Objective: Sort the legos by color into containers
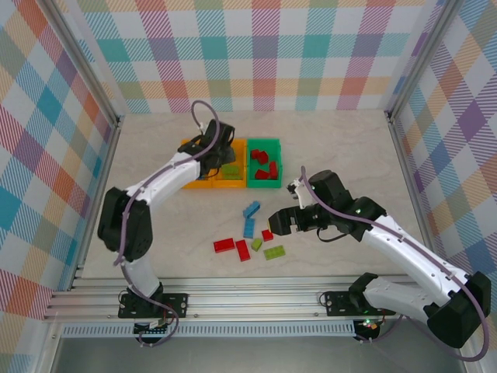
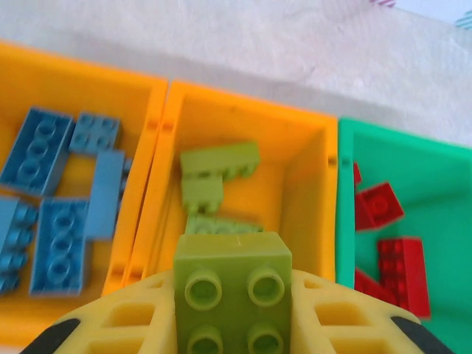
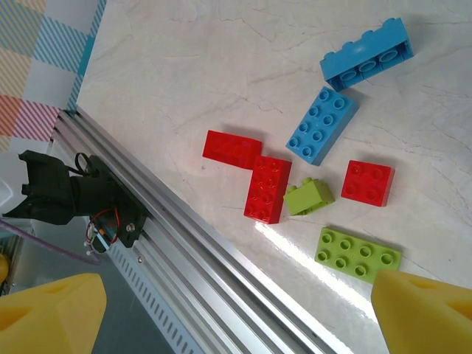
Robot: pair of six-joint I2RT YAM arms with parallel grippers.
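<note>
My left gripper [image 2: 232, 313] is shut on a lime green lego [image 2: 232, 284], held just above the middle orange container [image 2: 313, 184], where other green legos [image 2: 220, 162] lie. Blue legos [image 2: 55, 184] fill the left orange container [image 2: 140, 221], and red legos [image 2: 391, 243] lie in the green container [image 2: 346, 214]. From above, the left gripper [image 1: 220, 150] hovers over the containers [image 1: 233, 185]. My right gripper [image 1: 284, 220] hangs open over the loose legos: two blue [image 3: 322, 124], three red [image 3: 268, 188], a small green one [image 3: 310, 196] and a flat green one [image 3: 358, 254].
The aluminium rail [image 3: 192, 243] at the table's near edge runs just beside the loose pile. Checkered walls [image 1: 264, 54] enclose the table on three sides. Bare tabletop [image 1: 349, 148] lies to the right of the containers.
</note>
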